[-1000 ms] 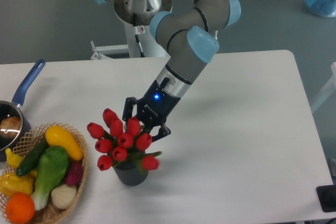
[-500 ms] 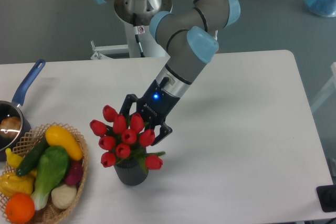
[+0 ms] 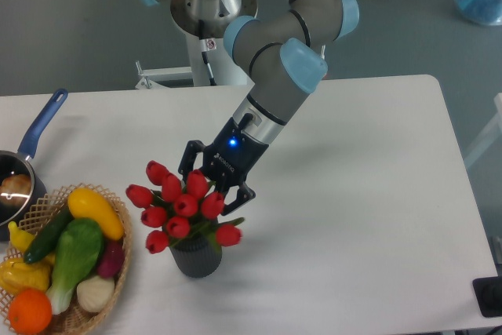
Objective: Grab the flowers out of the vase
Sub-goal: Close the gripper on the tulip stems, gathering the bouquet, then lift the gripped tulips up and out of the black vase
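Flowers (image 3: 182, 208), a bunch of red tulip buds with green leaves, are seen standing in the vase (image 3: 196, 257) near the front edge of the white table (image 3: 369, 194). At the far left, a blue-handled saucepan (image 3: 23, 162) is cut off by the frame edge, and just in front of it a wicker basket (image 3: 94, 304) is filled with vegetables and fruit. The dark ribbed vase is placed just right of the basket. The gripper (image 3: 210, 186) is lowered behind the buds, its black fingers (image 3: 235, 195) partly hidden; whether the stems are grasped cannot be told.
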Controlling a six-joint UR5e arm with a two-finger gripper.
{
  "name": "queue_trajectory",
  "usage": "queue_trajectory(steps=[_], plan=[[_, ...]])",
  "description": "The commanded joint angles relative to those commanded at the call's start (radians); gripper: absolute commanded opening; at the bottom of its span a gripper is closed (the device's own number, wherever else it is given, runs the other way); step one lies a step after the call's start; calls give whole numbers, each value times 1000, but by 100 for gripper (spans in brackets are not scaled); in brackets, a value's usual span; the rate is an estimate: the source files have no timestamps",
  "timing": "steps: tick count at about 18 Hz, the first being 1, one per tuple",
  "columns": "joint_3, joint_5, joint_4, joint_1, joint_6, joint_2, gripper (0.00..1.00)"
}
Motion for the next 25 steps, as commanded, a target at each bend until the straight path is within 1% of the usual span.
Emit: queue_trajectory(steps=[3,4,5,6,12,17,22,25], plan=[[-3,0,0,-2,-2,0,23],[-3,0,0,-2,0,0,22],[-3,0,0,-2,0,0,18],[-3,0,0,-2,0,0,17],[-5,0,0,0,-2,2,17],[-12,-12,2,8,-3,17,17],[-12,-51,0,23,-6,46,17],[-11,-83,0,37,-37,81,17]])
